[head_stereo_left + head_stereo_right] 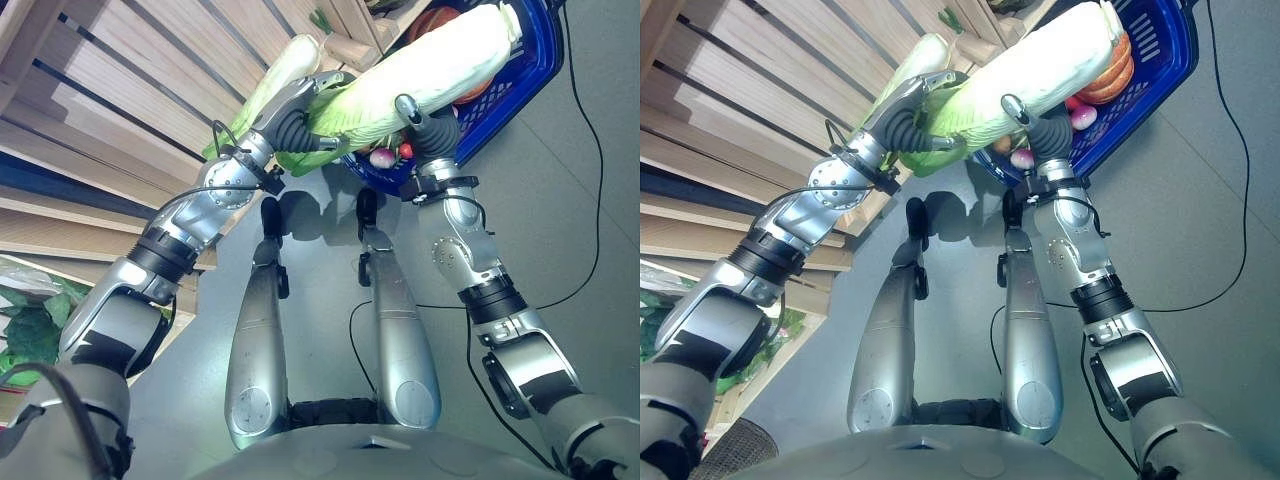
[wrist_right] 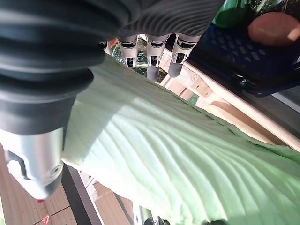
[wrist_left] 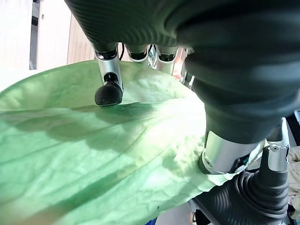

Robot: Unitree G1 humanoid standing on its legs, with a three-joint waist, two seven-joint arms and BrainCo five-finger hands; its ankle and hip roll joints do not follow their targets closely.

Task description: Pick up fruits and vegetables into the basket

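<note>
The left hand held one long cabbage (image 1: 430,70) above the floor, its pale stalk end already over the blue basket (image 1: 530,70) and its green leafy end toward the wooden shelves (image 1: 120,90). The left hand (image 1: 300,125) was curled round the leafy end; in its wrist view a dark fingertip (image 3: 108,93) pressed into the leaf and the thumb lay against its edge. The right hand (image 1: 432,128) was closing on the cabbage from below near the middle, fingers still spread over the ribbed leaves in its wrist view.

The basket already held an orange vegetable (image 1: 1110,75) and small reddish pieces (image 1: 1080,115). A second cabbage (image 1: 285,65) lay on the shelves.

This looked like the transfer step, nearly done. Next, the load probably needed swinging further over the basket, lowering, with the left hand releasing first and the right hand later.
</note>
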